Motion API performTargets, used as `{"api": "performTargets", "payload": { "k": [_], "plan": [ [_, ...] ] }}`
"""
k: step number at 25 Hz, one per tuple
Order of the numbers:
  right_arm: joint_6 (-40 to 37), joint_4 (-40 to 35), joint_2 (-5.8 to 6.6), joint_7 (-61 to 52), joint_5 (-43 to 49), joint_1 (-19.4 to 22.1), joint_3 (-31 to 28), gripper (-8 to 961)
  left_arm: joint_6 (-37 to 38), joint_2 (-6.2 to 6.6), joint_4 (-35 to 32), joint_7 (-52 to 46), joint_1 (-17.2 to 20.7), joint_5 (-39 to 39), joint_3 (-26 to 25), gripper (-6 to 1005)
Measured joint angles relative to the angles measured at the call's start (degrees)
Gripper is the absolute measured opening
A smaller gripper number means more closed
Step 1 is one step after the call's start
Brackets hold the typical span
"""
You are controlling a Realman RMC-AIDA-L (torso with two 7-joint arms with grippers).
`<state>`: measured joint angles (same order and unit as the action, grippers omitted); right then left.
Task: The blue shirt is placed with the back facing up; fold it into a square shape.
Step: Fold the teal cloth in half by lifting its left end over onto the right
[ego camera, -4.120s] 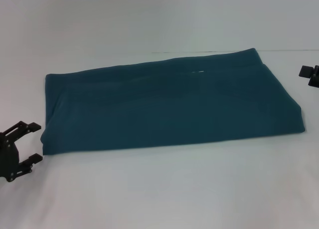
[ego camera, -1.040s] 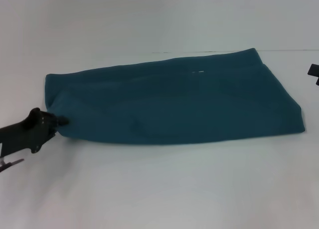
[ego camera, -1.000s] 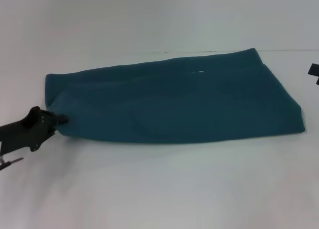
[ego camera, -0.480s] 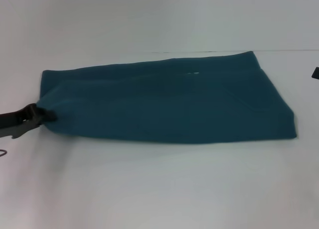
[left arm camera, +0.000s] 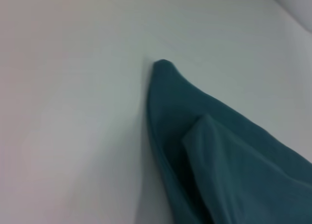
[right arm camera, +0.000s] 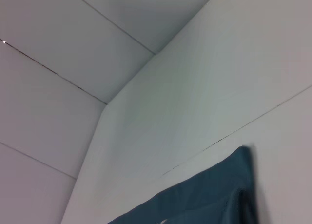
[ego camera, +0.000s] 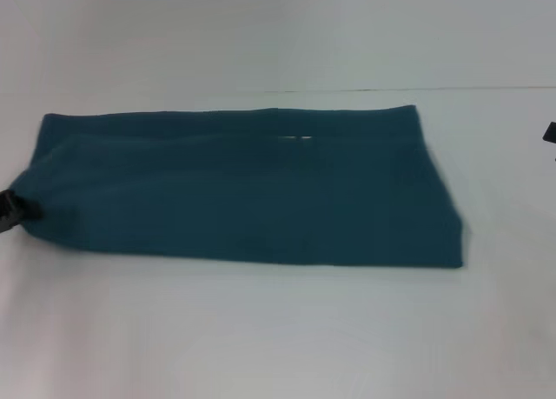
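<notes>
The blue shirt [ego camera: 248, 186], already folded into a long band across the white table [ego camera: 278, 338], is being held at its nine-o'clock end by the left gripper [ego camera: 9, 212], apparently clamped; squaring is judged outstanding.

— What sort of place are we looking at here?

— We'd call it a lab or test bench rather than a home. The white tabletop [ego camera: 278, 329] is plain and bare, and behind it rises a white backdrop [ego camera: 261, 34] with no pattern and no furnishing.

— And from the wrist cameras?

— In the right wrist view we see white wall panels [right arm camera: 73, 77] with thin dark seams between them, meeting at a corner (more like a booth than a room). The left wrist view gives us the same white surface and part of the blue shirt.

— Anything domestic?

— Just the blue shirt [ego camera: 243, 190], lying folded on the table, with black robot hardware at both edges of the head view.
</notes>
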<state>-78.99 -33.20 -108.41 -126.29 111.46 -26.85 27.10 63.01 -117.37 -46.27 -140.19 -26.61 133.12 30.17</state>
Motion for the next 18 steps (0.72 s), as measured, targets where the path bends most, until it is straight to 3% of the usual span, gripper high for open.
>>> {"api": "performTargets", "payload": {
  "k": [5, 12, 18],
  "plan": [
    [0.56, 0.00, -0.03, -0.01, -0.07, -0.13, -0.13, 702, -1.33, 0.48, -0.42, -0.40, -0.23, 2.73, -1.62, 28],
    [0.67, -0.01, 0.01, -0.01, -0.03, -0.15, -0.12, 702, -2.39, -0.06, -1.38, -1.26, 0.96, 3.10, -2.21, 29],
    [0.65, -0.02, 0.04, 0.06, -0.01, 0.49, -0.08, 703, 3.69, -0.12, -1.66, 1.40, 0.29, -4.73, -2.14, 29]
  ]
}}
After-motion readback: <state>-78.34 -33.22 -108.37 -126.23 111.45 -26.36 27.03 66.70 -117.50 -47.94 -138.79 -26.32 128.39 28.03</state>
